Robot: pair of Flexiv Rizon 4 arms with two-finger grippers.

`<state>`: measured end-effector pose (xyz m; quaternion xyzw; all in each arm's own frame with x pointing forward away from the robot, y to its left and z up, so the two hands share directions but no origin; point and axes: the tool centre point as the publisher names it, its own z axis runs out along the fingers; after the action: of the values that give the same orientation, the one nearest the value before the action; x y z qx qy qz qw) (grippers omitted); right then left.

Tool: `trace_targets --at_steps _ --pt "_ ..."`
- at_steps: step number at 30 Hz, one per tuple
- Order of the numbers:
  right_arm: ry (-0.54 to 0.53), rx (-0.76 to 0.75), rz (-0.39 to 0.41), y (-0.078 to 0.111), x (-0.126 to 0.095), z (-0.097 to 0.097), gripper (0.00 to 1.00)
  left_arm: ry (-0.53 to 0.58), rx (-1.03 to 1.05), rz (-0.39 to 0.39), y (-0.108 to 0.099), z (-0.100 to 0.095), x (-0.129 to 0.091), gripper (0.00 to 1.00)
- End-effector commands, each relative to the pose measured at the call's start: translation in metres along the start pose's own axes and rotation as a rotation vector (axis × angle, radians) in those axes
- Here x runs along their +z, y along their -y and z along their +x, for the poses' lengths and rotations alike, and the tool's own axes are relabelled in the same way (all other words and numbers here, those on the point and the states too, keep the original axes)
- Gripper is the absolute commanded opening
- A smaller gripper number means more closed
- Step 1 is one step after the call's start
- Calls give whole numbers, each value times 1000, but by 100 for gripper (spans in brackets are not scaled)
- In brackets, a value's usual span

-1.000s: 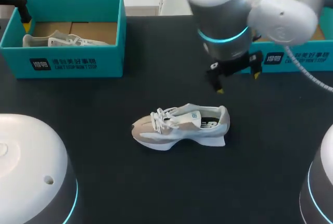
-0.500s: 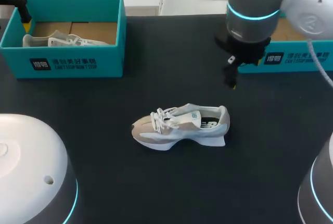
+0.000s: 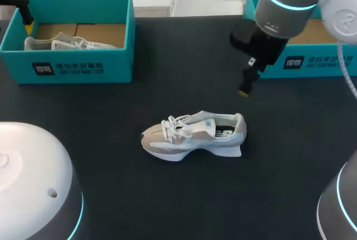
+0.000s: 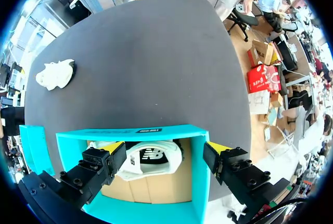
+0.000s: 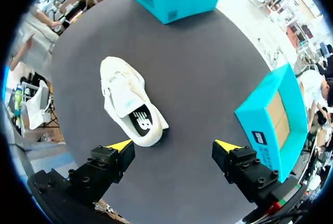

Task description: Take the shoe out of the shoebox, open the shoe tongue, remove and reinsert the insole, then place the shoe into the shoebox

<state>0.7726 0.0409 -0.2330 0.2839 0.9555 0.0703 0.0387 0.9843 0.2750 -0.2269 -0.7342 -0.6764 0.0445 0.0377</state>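
Observation:
A beige and white shoe (image 3: pixel 192 134) stands on its sole at the middle of the black table, toe to the left, its dark lining showing in the opening. My right gripper (image 3: pixel 248 81) hangs open above the table, behind and to the right of the shoe's heel. In the right wrist view the shoe (image 5: pixel 130 104) lies ahead of the open right gripper (image 5: pixel 174 146), nothing between the fingers. My left gripper (image 4: pixel 165 147) stands open over the left teal shoebox (image 4: pixel 197 182), above a second white shoe (image 4: pixel 151 161) inside it.
The left teal shoebox (image 3: pixel 117 67) stands at the back left with the second shoe (image 3: pixel 61 43) in it. A second teal box (image 3: pixel 312 61) stands at the back right, close behind my right arm. The arms' white bases fill both front corners.
My right arm has turned its gripper nearly on the spot, behind and to the right of the shoe. The shoe and my left arm have not moved.

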Motion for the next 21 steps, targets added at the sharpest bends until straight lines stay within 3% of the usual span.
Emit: trace_targets --at_steps 1,2,7,9,11,21 --pt "-394 -324 -526 19 6 -7 100 -1 0 -3 1 0 0 100" --pt "-437 -354 -588 20 4 -6 100 -1 0 -3 1 0 0 100" --pt "-486 -533 -722 26 1 -1 100 -1 0 -3 1 0 0 100" --pt "-477 -564 -731 28 4 0 100 -1 0 -3 1 0 0 100" --pt "-460 -499 -733 30 14 -2 100 -1 0 -3 1 0 0 100" --pt "-460 -499 -733 30 14 -2 100 -1 0 -3 1 0 0 100"
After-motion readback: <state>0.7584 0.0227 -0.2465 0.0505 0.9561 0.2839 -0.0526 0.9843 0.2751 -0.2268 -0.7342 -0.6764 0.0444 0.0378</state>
